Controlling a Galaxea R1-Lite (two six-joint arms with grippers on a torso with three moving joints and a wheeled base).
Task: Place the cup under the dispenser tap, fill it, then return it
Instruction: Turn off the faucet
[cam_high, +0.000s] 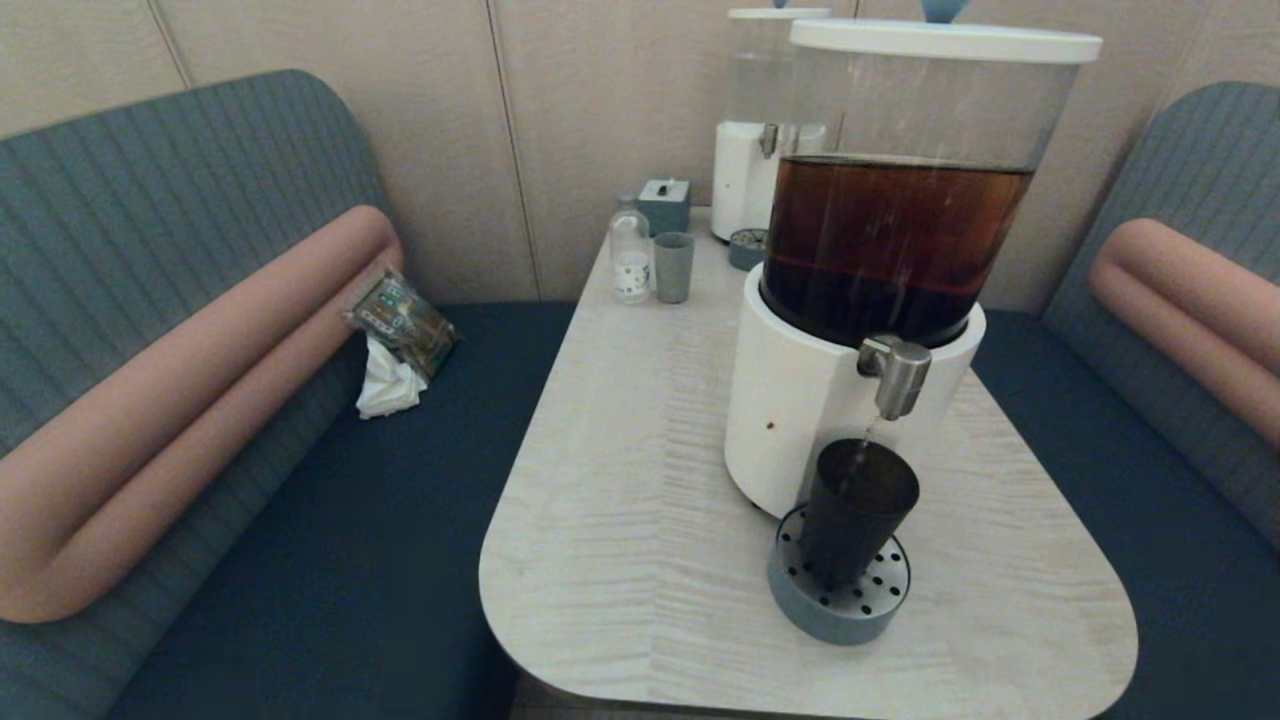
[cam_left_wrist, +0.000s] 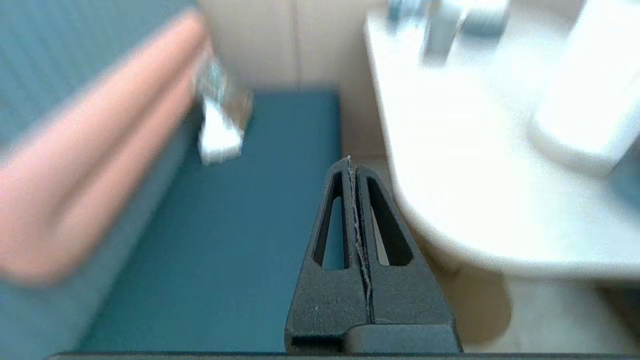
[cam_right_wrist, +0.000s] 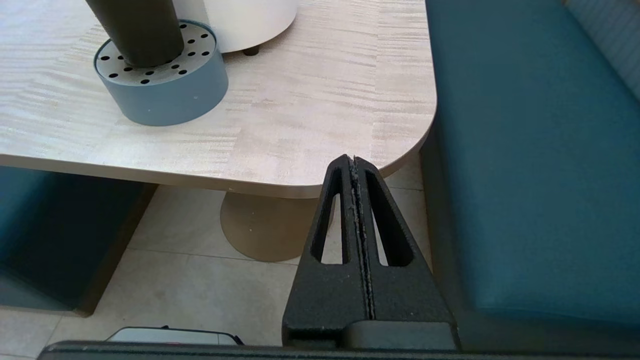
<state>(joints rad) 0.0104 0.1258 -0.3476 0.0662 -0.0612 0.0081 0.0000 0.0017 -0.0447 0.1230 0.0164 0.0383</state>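
Note:
The dark cup (cam_high: 853, 525) stands upright on the round grey-blue drip tray (cam_high: 838, 605), right under the steel dispenser tap (cam_high: 897, 373). A thin stream of liquid falls from the tap into it. The cup's lower part (cam_right_wrist: 137, 30) also shows in the right wrist view. No gripper touches it. My left gripper (cam_left_wrist: 348, 161) is shut and empty, held level in front of the table and bench. Below the table's near right corner my right gripper (cam_right_wrist: 353, 159) hangs shut and empty. Neither arm appears in the head view.
The big dispenser (cam_high: 890, 250) with brown liquid stands on the pale wooden table (cam_high: 620, 520). At the back are a smaller dispenser (cam_high: 760, 130), a bottle (cam_high: 630, 255), a grey-green cup (cam_high: 673, 267) and a small box (cam_high: 664, 205). Teal benches (cam_high: 330, 560) flank the table.

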